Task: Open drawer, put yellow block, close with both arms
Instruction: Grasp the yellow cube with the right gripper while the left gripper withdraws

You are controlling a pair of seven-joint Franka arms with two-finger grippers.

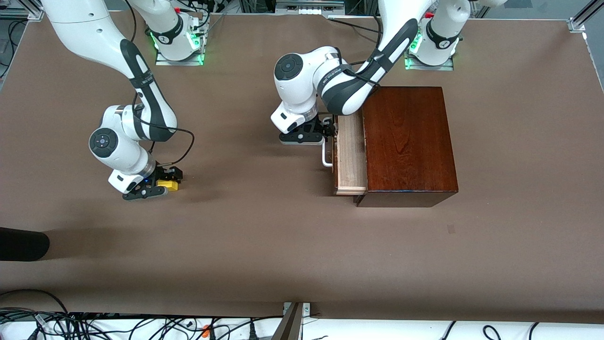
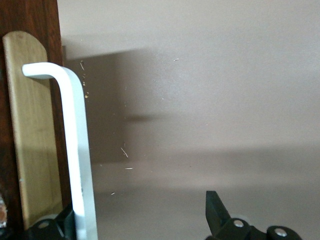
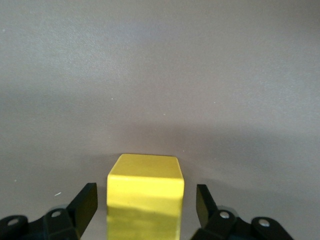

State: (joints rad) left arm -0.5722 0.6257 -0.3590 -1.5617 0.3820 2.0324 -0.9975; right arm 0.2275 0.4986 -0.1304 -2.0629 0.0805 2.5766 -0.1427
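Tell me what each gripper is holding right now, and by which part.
Nothing is gripped. The right gripper straddles the yellow block with gaps on both sides. The left gripper is open beside the drawer, one finger against its handle.

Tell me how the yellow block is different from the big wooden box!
The yellow block is tiny and bright; the wooden box is much bigger and dark reddish-brown. The block is one plain cube, while the box has a drawer slid partly out. Both sit on the brown table.

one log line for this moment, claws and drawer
dark wood drawer: partly open | left claw: open, at white handle | right claw: open, straddling small yellow cube
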